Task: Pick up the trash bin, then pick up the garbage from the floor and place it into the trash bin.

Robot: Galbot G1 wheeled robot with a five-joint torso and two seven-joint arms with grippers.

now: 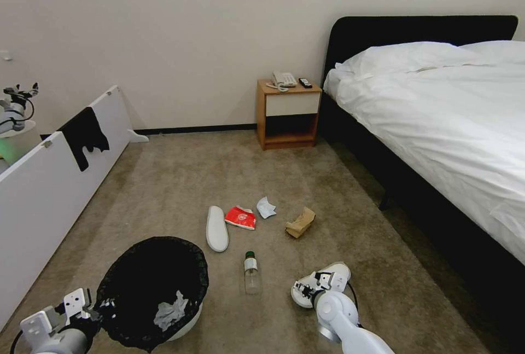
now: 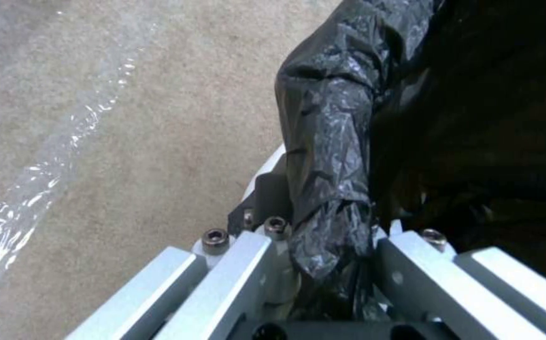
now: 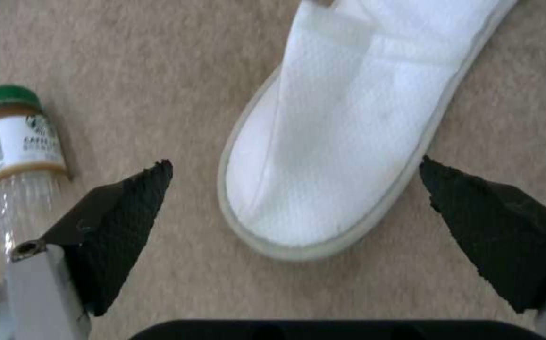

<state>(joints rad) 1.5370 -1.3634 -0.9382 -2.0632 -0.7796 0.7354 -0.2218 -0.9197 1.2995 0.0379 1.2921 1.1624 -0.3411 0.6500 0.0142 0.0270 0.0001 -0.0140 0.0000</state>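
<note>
now the left gripper (image 2: 323,264) is clamped on the trash bin (image 1: 156,288) rim. the right gripper (image 3: 295,222), spread wide, hangs over a white slipper (image 3: 348,127); it likely needs to descend, then pinch.

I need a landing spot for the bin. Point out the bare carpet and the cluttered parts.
Bare floor runs from the white panel to the nightstand, and along the bed. Crowded: the middle, where a slipper, red packet, mask, paper bag and bottle lie. The right gripper hovers over the second slipper.
</note>
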